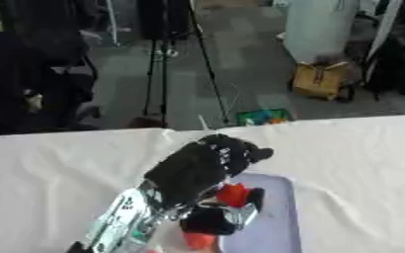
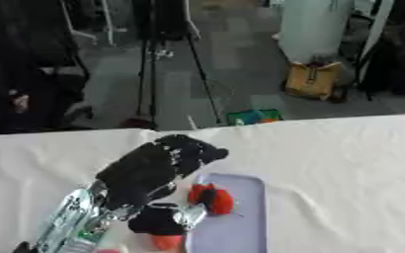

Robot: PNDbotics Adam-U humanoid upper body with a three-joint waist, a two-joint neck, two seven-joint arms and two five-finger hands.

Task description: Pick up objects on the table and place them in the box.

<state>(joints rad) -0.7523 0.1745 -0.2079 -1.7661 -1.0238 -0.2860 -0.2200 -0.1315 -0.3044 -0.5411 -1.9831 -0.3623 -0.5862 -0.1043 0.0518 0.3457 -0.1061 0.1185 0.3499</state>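
Observation:
My left hand (image 1: 202, 165) comes in from the lower left, its black back turned up, and hovers over the left edge of a shallow lavender box (image 2: 245, 212) on the white table. The fingers (image 1: 245, 150) reach away from me, relaxed and only slightly bent, with nothing in them. The thumb (image 2: 158, 221) hangs below the palm. A red object lies in the box behind the thumb's black tip, apart from it. A small orange thing (image 2: 165, 242) shows beneath the thumb by the box's near left corner. My right hand shows in neither view.
A white cloth (image 1: 361, 163) covers the table, wrinkled to the right of the box. Past the far edge are a tripod (image 1: 163, 74), a yellow-brown bag (image 1: 320, 79) and a small colourful item (image 1: 262, 116) on the floor.

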